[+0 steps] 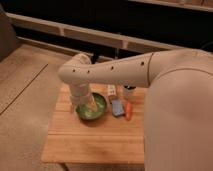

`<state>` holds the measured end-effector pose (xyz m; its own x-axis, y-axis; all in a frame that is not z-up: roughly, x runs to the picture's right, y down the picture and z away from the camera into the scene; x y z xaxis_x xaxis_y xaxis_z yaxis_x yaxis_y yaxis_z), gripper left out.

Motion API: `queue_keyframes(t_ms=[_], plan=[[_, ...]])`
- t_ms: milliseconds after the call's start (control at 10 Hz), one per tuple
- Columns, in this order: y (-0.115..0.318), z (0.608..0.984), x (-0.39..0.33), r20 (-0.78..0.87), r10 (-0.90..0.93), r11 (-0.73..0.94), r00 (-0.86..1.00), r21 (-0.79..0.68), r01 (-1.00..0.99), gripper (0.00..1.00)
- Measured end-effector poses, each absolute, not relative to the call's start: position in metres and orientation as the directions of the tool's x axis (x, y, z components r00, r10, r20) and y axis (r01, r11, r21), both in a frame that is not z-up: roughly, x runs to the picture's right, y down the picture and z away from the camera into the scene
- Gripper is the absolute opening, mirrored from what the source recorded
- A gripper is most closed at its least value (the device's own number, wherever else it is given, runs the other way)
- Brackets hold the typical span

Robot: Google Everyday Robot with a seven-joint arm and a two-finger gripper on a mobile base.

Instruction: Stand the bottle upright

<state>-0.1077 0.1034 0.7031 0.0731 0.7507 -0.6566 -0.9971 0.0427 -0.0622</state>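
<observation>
**Bottle sits up and to the right of the fingers, past the bowl's rim**

The gripper hangs low over the green bowl, pointing down from the single arm that crosses the scene from 3 o'clock. Its fingers stand apart, and nothing shows between them.

The bottle rests on the tabletop near its far edge, just beyond the bowl and between 1 and 2 o'clock from the gripper. Its long axis runs roughly 12 to 6 o'clock. I cannot tell whether it lies flat pointing away or already stands.

The coming reach would likely go up and rightward over the bowl's rim. A blue object and an orange carrot lie at 3 o'clock from the gripper.

The bottle's label bears dark markings, but none can be read.
</observation>
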Motion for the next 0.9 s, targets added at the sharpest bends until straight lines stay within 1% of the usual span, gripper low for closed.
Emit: queue_keyframes(t_ms=[700, 900], plan=[[0.103, 0.703, -0.108, -0.656, 0.751, 0.044, 0.074, -0.062, -0.997, 0.65], [0.093, 0.706, -0.106, -0.632, 0.771, 0.050, 0.082, -0.068, -0.996, 0.65]])
